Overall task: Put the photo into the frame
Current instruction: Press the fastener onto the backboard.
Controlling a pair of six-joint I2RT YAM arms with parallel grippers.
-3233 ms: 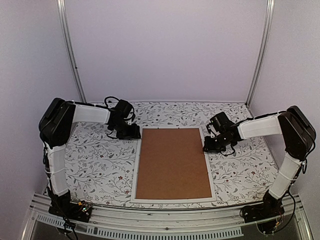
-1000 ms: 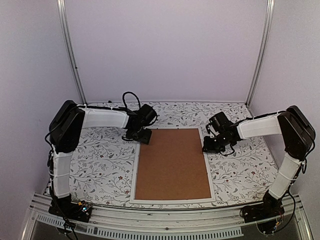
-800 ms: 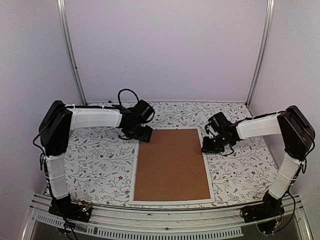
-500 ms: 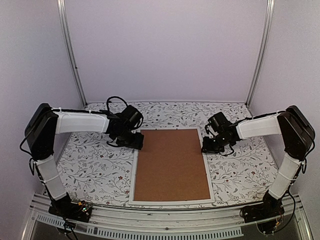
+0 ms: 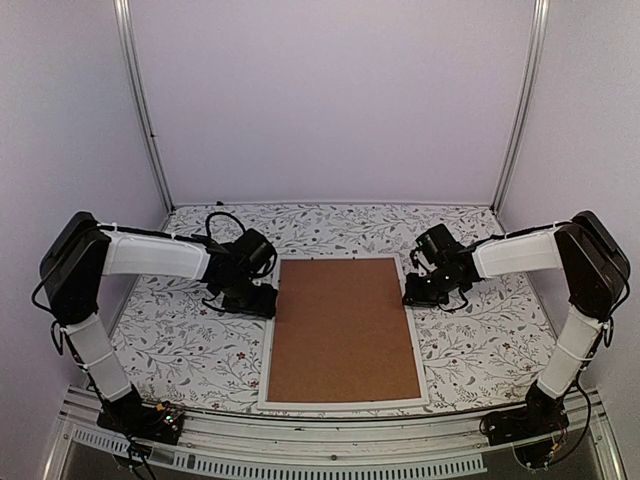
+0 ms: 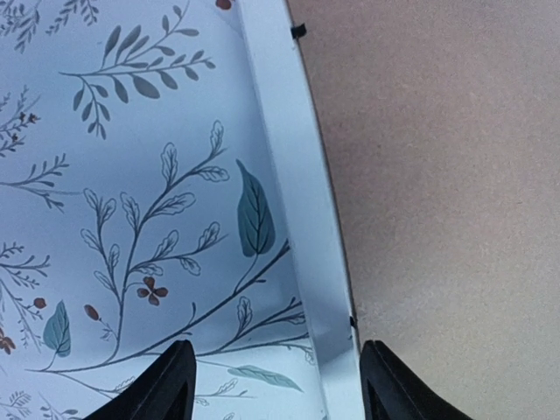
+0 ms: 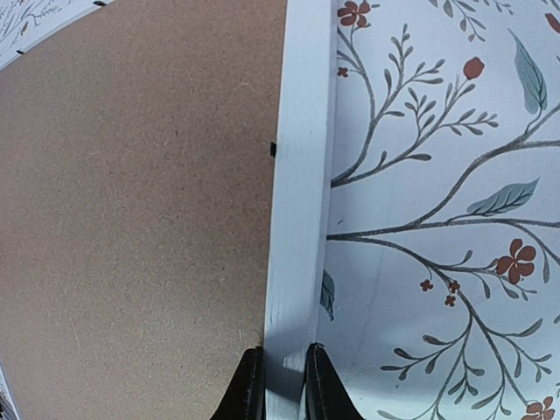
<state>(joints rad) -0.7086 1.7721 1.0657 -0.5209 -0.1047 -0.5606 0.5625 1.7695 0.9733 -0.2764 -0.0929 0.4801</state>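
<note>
The right pincer pinched the frame rim, seemingly to steady it; the left pincer hung open astride the opposite rim. The board filled the frame.

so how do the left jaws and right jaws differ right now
The left jaws stand wide apart; the right jaws are pinched nearly shut. The left jaws hold nothing and sit either side of the frame's left rail; the right jaws clamp its right rail. Both are low over the frame's long sides, towards its far end, with the brown backing board facing up.
</note>
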